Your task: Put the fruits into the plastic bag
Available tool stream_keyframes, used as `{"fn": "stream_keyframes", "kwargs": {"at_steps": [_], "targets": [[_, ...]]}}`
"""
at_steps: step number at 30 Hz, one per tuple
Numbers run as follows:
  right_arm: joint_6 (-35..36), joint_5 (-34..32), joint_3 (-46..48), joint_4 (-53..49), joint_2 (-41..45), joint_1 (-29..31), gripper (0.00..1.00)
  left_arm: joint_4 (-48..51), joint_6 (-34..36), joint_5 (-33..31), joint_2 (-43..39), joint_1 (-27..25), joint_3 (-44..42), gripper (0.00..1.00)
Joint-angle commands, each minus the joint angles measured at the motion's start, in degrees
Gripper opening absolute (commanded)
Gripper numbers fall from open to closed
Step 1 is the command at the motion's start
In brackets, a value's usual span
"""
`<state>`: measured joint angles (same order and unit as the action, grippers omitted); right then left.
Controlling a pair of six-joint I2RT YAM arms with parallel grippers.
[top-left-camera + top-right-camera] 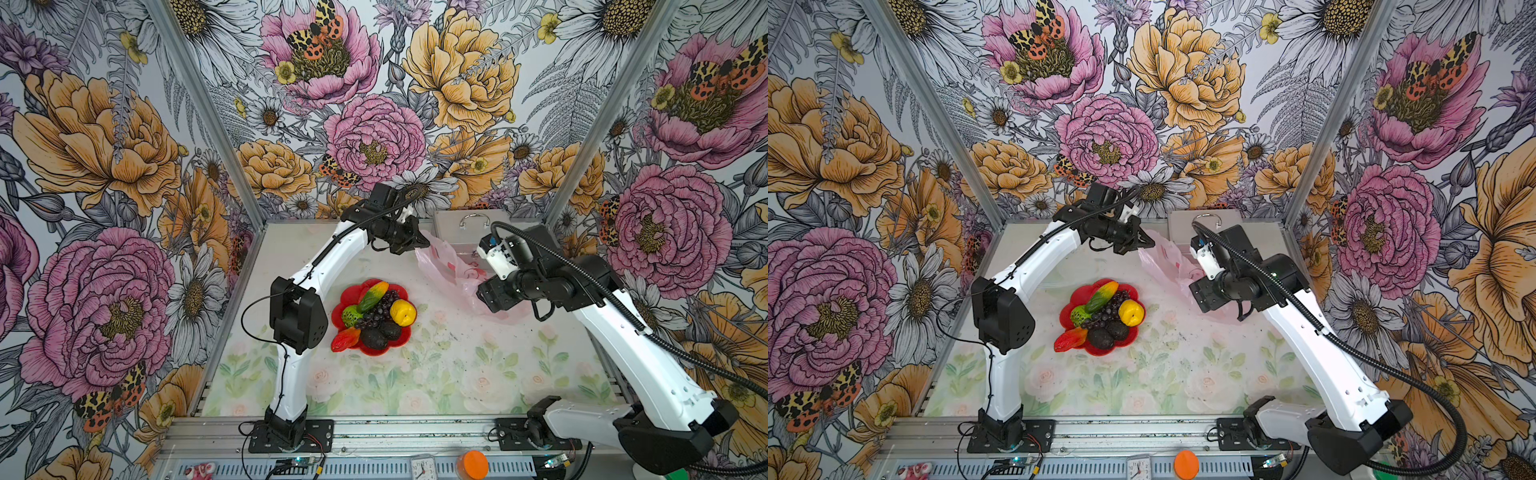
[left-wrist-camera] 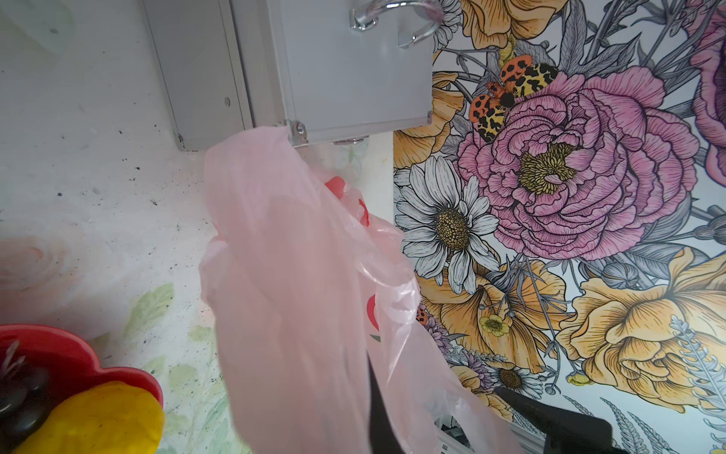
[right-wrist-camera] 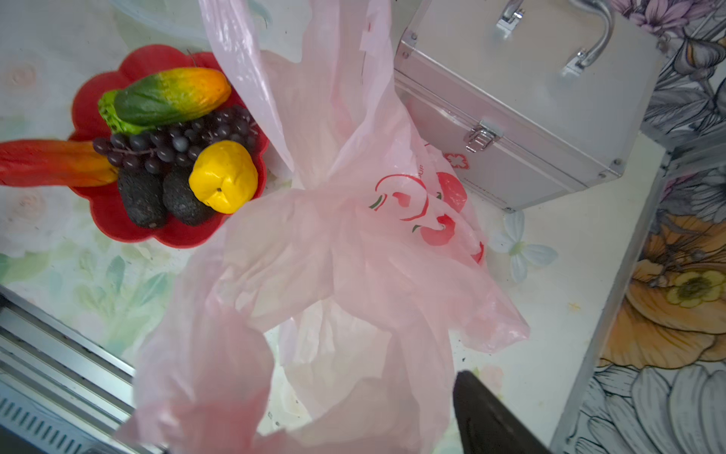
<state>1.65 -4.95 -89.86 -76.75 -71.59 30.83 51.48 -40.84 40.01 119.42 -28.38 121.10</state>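
Note:
The fruits lie heaped on a red flower-shaped plate [image 1: 348,294]: a yellow round one [image 1: 402,312], a green-orange long one [image 1: 373,296], dark grapes [image 1: 380,311], a bumpy green ball [image 1: 351,316], two blackish avocados [image 1: 374,338] and a red-orange one [image 1: 345,340]. The pale-pink plastic bag [image 1: 444,266] hangs at the back right. My left gripper [image 1: 419,245] is shut on the bag's upper edge and holds it off the table. My right gripper [image 1: 482,296] stands open at the bag's lower end. Bag film drapes across its gap and hides one finger; the other finger [image 3: 491,416] shows.
A silver metal case [image 1: 465,232] stands against the back wall just behind the bag. The left arm's elbow [image 1: 297,316] hangs close beside the plate. An orange lid [image 1: 473,463] and a small clock [image 1: 422,469] sit on the front rail.

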Motion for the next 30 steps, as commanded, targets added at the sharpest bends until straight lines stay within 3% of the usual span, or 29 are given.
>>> {"fn": "stream_keyframes", "kwargs": {"at_steps": [1, 8, 16, 20, 21, 23, 25, 30], "targets": [[4.8, -9.3, -1.9, -1.7, -2.0, 4.5, 0.83, 2.2, 2.3, -1.4, 0.9, -0.6, 1.9, 0.0], [6.1, -12.5, -5.8, -1.6, -7.5, 9.7, 0.83, 3.7, 2.9, -2.1, 1.0, -1.0, 3.0, 0.0], [3.3, -9.1, -7.1, -1.5, -9.6, 10.9, 0.71, 4.8, 3.0, -2.2, 2.4, -2.3, 4.9, 0.0], [1.2, -8.3, -6.2, -0.7, -9.8, 11.2, 0.48, 4.9, 3.0, -2.3, 2.6, -2.4, 5.4, 0.0], [0.3, -8.2, -5.8, 0.2, -9.3, 11.2, 0.38, 5.0, 3.1, -2.3, 2.4, -2.5, 5.3, 0.0], [-2.1, -8.9, -4.1, 3.9, -6.6, 10.7, 0.01, 5.3, 3.5, -2.7, 1.9, -2.3, 5.0, 0.0], [-5.0, -10.2, -2.3, 8.4, -3.1, 8.8, 0.0, 5.5, 4.0, -3.5, 0.8, -1.9, 3.9, 0.0], [-15.5, -10.5, -3.7, 12.2, 2.8, -3.9, 0.0, 5.5, 6.0, -6.1, -4.8, -0.3, -0.1, 0.0]]}}
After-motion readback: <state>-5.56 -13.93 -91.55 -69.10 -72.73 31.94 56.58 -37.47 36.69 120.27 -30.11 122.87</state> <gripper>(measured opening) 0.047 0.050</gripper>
